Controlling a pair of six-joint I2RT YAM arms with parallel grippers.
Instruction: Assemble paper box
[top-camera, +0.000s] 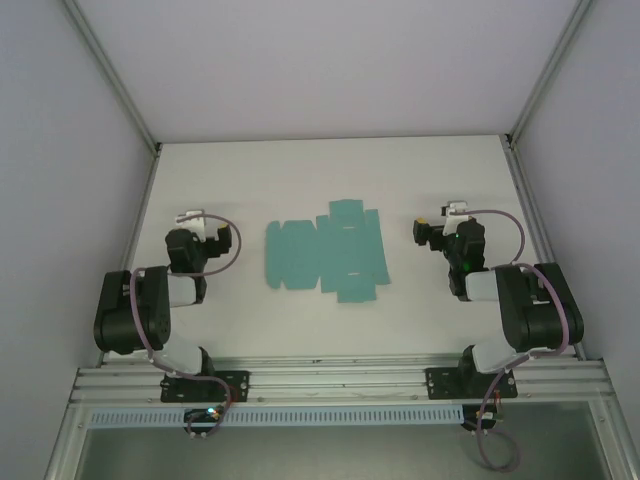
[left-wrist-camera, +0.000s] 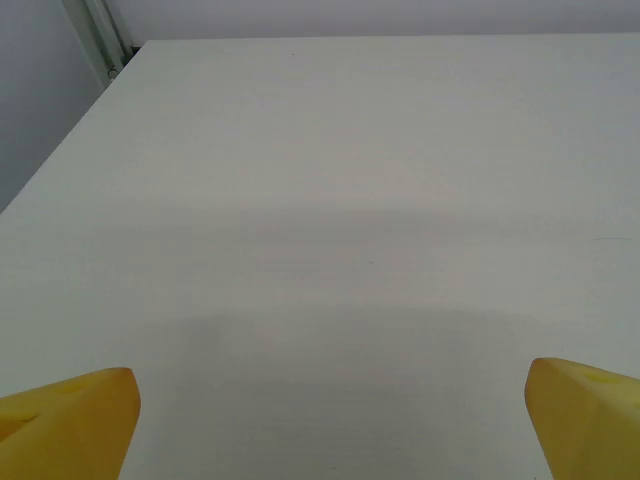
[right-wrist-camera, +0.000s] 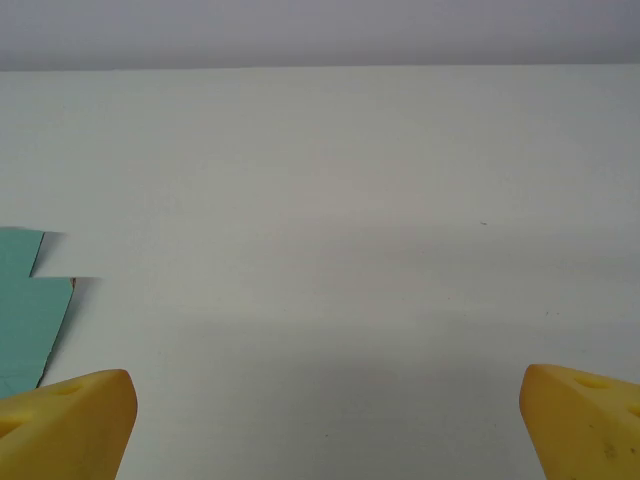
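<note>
The paper box lies as a flat teal-green die-cut sheet with flaps in the middle of the white table. My left gripper rests to its left, apart from it. On the other side, my right gripper sits to the sheet's right, also apart. In the left wrist view the left gripper is open, its yellow fingertips wide over bare table. The right gripper is open too, and a corner of the paper box shows at the left edge, beyond its left fingertip.
The white table is walled by pale panels at the back and both sides, with metal frame posts at the corners. An aluminium rail carrying both arm bases runs along the near edge.
</note>
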